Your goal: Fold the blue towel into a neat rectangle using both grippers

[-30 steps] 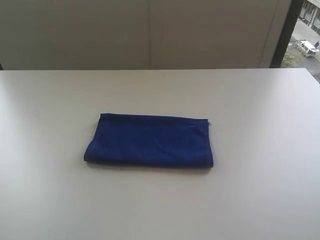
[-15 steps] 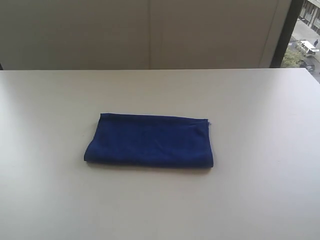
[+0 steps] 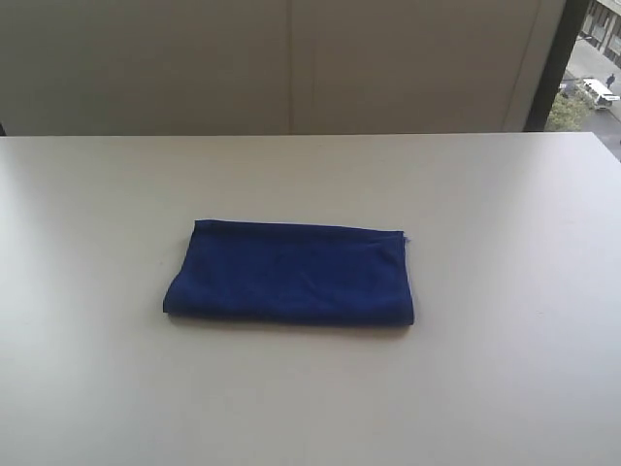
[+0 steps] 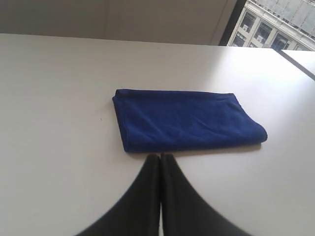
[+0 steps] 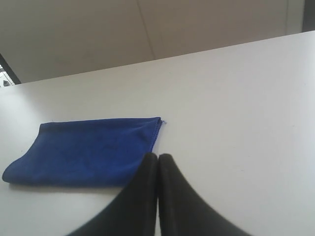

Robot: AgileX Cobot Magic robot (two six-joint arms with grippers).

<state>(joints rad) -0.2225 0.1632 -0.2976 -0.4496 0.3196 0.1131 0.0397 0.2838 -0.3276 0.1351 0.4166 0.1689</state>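
The blue towel (image 3: 289, 273) lies folded into a flat rectangle in the middle of the white table (image 3: 505, 194). Neither arm shows in the exterior view. In the left wrist view the towel (image 4: 184, 120) lies just beyond my left gripper (image 4: 160, 156), whose black fingers are pressed together with nothing between them. In the right wrist view the towel (image 5: 83, 152) lies beside and beyond my right gripper (image 5: 158, 156), also shut and empty. Both grippers hang apart from the cloth.
The table's far edge (image 3: 310, 135) meets a pale wall. A window at the far right (image 3: 592, 68) shows a street outside. Bare tabletop surrounds the towel on all sides.
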